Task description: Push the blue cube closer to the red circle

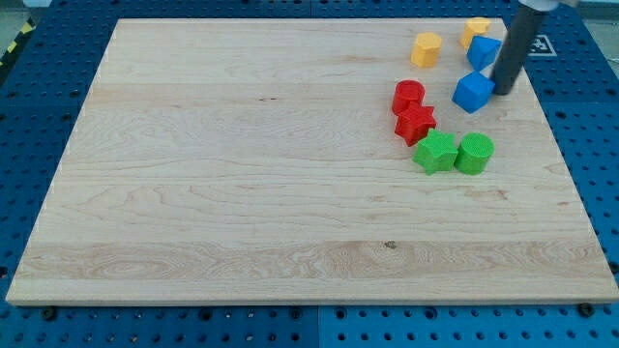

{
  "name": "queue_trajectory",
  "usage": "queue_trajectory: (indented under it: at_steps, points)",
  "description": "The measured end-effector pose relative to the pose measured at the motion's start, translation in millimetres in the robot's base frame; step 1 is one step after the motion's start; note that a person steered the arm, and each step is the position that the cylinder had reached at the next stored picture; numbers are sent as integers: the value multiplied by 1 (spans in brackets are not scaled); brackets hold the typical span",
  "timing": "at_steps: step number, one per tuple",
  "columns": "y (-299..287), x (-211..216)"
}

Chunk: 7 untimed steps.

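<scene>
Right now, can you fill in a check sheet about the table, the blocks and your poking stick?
Surface: pale wooden board, flat.
Job's things: blue cube lies right of the red circle block, a gap between.
Clutter: red star, green star, green cylinder, two yellow blocks, second blue block.
Grippers: none; my tip is at the blue cube's right side.
Cables: nothing seen.
Surroundings: blue perforated table.

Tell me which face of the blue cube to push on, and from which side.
Push the blue cube on its right face, coming from the view's right: the red circle lies to its left. My tip already sits at that face.
</scene>
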<state>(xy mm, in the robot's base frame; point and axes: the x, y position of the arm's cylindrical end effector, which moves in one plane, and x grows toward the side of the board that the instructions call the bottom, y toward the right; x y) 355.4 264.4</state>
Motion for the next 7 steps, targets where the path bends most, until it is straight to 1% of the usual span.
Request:
queue_trajectory:
  at_steps: [1, 2, 3, 4, 5, 6, 7]
  points:
    - [16, 34]
    - [-31, 35]
    - [-38, 11]
    - [-12, 10]
    - [-18, 8]
    - [-38, 5]
    - [-27, 2]
